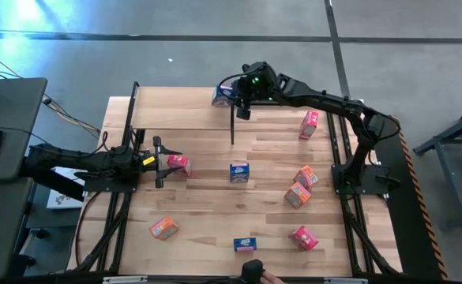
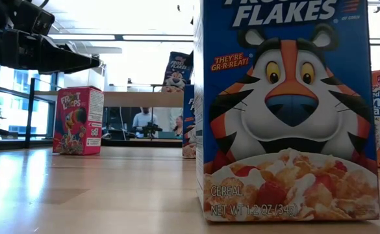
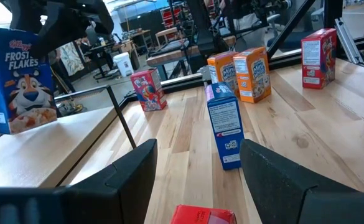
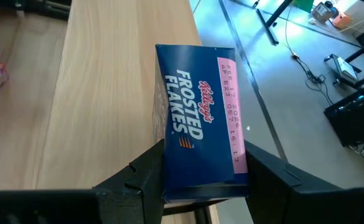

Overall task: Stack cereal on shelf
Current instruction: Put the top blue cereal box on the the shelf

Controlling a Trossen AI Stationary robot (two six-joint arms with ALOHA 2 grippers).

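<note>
Wooden desk (image 1: 215, 189): pale planks, cereal boxes scattered across it.
Shelf (image 1: 183, 118): light board along the far edge.
Right gripper (image 1: 232, 96): over the shelf, fingers clamped on a blue box (image 4: 200, 118).
Left gripper (image 1: 161, 162): fingers spread in the air above a pink-red box (image 1: 178, 163) on the desk.

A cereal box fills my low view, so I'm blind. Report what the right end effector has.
Observer: The right end effector is shut on a blue Frosted Flakes box.
Operator: Now give me the left one.
Observer: The left end effector is open, its fingers empty and well above a pink-red box on the table.
Operator: Name what lies beyond that box.
Observer: A second blue box, mid-table, apart from it.
</note>
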